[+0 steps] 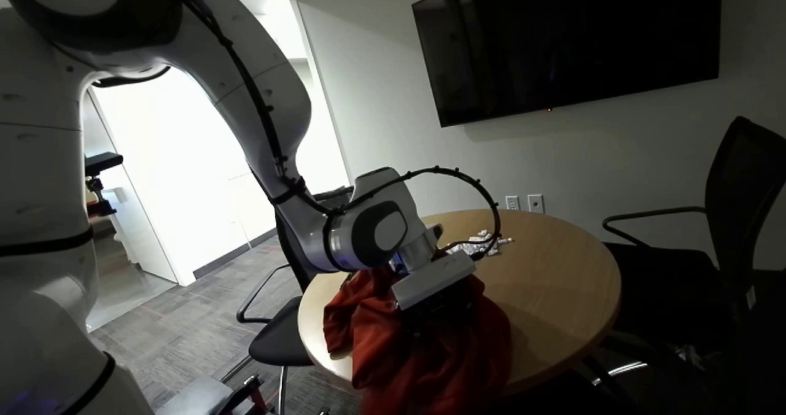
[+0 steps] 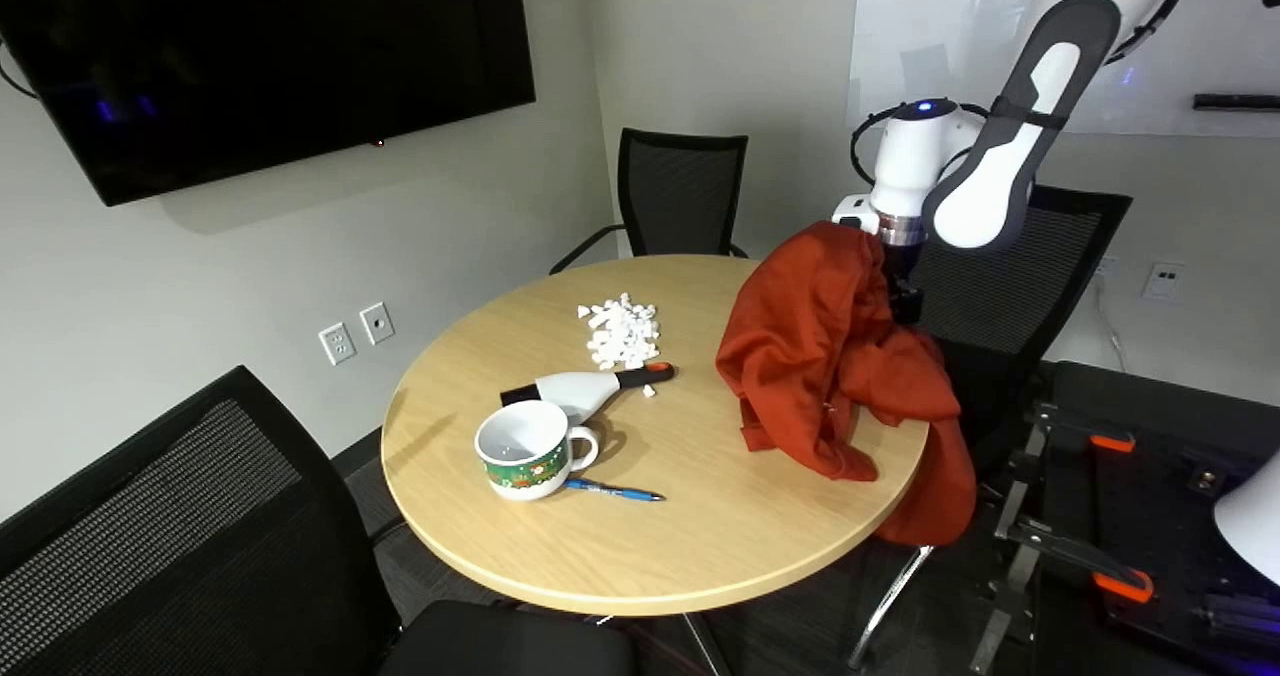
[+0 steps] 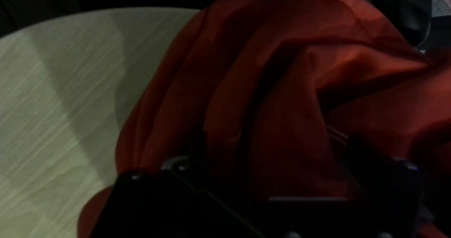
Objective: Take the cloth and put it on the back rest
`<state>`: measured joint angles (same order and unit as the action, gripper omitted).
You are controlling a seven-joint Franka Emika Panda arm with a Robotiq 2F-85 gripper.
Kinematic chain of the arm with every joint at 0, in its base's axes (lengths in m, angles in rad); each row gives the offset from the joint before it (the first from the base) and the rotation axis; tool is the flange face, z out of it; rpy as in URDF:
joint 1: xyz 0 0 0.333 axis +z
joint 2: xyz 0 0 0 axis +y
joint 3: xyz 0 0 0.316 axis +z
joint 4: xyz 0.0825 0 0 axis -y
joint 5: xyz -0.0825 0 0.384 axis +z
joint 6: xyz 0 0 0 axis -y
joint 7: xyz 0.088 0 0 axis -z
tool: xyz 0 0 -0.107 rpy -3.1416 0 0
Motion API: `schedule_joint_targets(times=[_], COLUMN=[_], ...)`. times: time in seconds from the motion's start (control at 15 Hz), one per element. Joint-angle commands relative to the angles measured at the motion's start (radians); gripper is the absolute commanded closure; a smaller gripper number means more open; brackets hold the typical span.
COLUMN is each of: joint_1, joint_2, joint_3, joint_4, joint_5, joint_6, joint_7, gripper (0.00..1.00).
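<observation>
1. Cloth [image 2: 800, 356], red and rumpled, is heaped on the robot's side of the round table [image 2: 640, 561], partly over the rim. Its longest run, in an exterior view, drops from a peak beside the wrist toward the lower right, where one end hangs below the tabletop; a blunt flap on the wood points toward the camera.
2. Gripper [image 2: 905, 296] aims down at the back of the heap, partly hidden. In the wrist view, red folds show between dark finger shapes; they are spread, not pinching fabric.
3. In the wrist view, bare wood lies left of the heap, bounded by the curved table edge.
4. Backrest [image 2: 1010, 266], black mesh, leans behind gripper and heap, its top edge uncovered; the gap to the cloth cannot be judged.
5. Open wood separates the cloth from loose white pieces [image 2: 622, 334] and a white tool [image 2: 578, 393], whose orange-ended handle points toward the heap.
6. Mug [image 2: 520, 456] and blue pen [image 2: 615, 491] sit well apart from the cloth.
7. Another chair [image 2: 683, 191] stands past the table; a dark screen [image 2: 280, 46] hangs on the wall.
</observation>
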<state>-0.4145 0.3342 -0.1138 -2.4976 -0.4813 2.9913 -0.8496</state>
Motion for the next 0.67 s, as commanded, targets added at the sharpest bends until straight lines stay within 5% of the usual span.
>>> schedule_joint_targets(times=[0.0,0.07,0.2,0.6], joint_1=[-0.041,-0.022,0.008,0.073], joint_2=[0.038,0.043,0.054,0.066], joint_3=[0.045,0.024,-0.012,-0.095], joint_4=[0.03,0.04,0.064,0.098], joint_5=[0.089,0.088,0.077,0.053], joint_6=[0.039,0.037,0.03,0.027], joint_7=[-0.132,-0.137,-0.129,-0.099], gripper=[0.0,0.0,0.28,0.74])
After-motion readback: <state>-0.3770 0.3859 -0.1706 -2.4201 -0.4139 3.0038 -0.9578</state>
